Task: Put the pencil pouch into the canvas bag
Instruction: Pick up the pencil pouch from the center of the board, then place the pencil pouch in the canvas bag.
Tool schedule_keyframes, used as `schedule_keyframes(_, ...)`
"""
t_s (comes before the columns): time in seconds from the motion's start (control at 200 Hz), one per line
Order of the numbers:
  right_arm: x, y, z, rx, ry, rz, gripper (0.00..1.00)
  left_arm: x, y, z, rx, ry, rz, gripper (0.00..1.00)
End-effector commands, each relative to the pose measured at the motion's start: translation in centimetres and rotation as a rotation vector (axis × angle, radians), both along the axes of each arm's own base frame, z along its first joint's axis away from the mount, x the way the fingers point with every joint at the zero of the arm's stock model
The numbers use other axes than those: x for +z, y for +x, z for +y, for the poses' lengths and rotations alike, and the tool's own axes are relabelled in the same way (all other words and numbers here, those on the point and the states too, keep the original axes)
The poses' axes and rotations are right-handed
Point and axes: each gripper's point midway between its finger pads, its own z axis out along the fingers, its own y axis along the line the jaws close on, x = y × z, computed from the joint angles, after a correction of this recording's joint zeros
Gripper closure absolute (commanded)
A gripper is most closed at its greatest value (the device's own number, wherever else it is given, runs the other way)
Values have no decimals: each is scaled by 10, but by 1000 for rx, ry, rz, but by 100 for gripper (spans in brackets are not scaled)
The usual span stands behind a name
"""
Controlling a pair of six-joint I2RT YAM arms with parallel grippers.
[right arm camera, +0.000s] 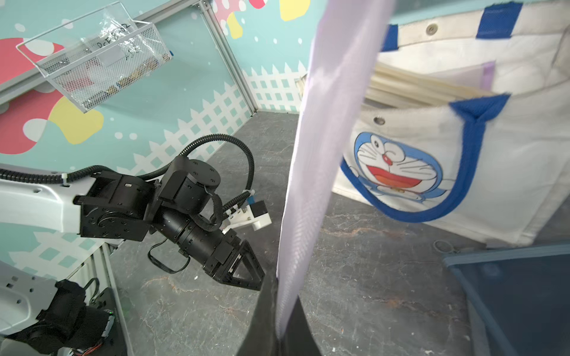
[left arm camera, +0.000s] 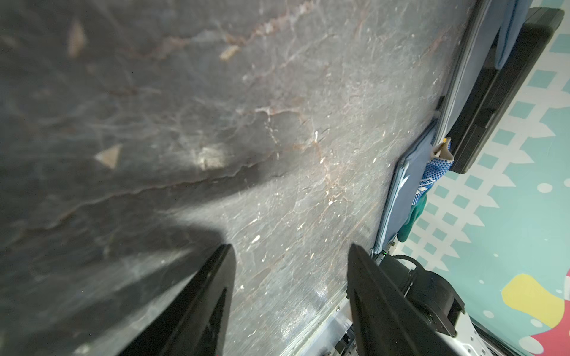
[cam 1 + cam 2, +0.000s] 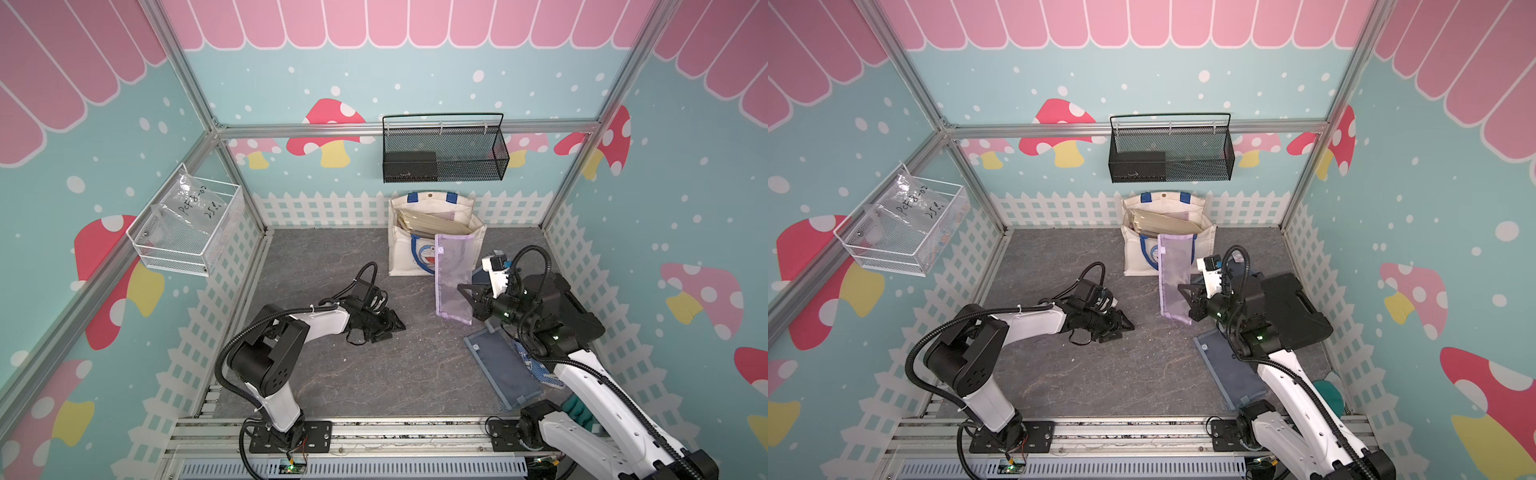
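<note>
Both top views show the pencil pouch [image 3: 453,276] [image 3: 1175,276], a pale purple mesh sleeve, held up off the desk [image 3: 374,374] and standing roughly on end. Its upper end overlaps the front of the canvas bag [image 3: 405,259] [image 3: 1136,257], and its lower end hangs clear in front of that bag. The right gripper [image 3: 467,297] [image 3: 1187,297] has its fingers pressed together on the pouch's right edge, below the middle. Seen from the right wrist, the pouch [image 1: 320,154] rises as a narrow lilac band from between the two dark fingers [image 1: 262,323], with the bag [image 1: 509,172] just behind it, cat face and blue strap toward the camera.

The bag stands upright at the back of the desk with its mouth open; flat tan items [image 3: 432,222] lie inside. Left of the pouch, the left gripper [image 3: 392,326] [image 3: 1121,326] sits low over the desk, pointing toward it but apart from it. The left wrist view shows its fingers [image 2: 209,296] parted about halfway, with only bare desk between them. A blue-grey zip pouch [image 3: 503,370] lies flat under the right arm, and a black case [image 3: 577,311] sits beside it. A black mesh basket [image 3: 444,149] hangs on the back wall above the bag.
</note>
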Motion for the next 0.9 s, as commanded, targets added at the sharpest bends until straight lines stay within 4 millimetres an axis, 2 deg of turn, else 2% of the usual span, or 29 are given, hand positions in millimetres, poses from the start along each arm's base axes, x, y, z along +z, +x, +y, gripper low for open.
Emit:
schedule_keyframes(0.0, 39, 18, -8, -50, -100, -146, 100, 14, 4, 2, -13, 11, -33, 39)
schedule_keyframes(0.23, 105, 67, -8, -57, -424, -469, 100, 15, 1, 1, -1, -12, -21, 39)
schedule_keyframes(0.39, 124, 106, -10, -84, -654, -627, 100, 22, -5, 5, 11, -15, -20, 39)
schedule_keyframes(0.61, 129, 145, -4, -72, -890, -821, 100, 30, -21, 16, 12, 15, -1, 39)
schedule_keyframes(0.745, 115, 166, 0, -63, -988, -873, 100, 32, -27, 23, 16, 38, 13, 39)
schedule_keyframes(0.896, 95, 190, 9, -23, -1024, -874, 100, 36, -26, 27, 26, 47, 11, 39)
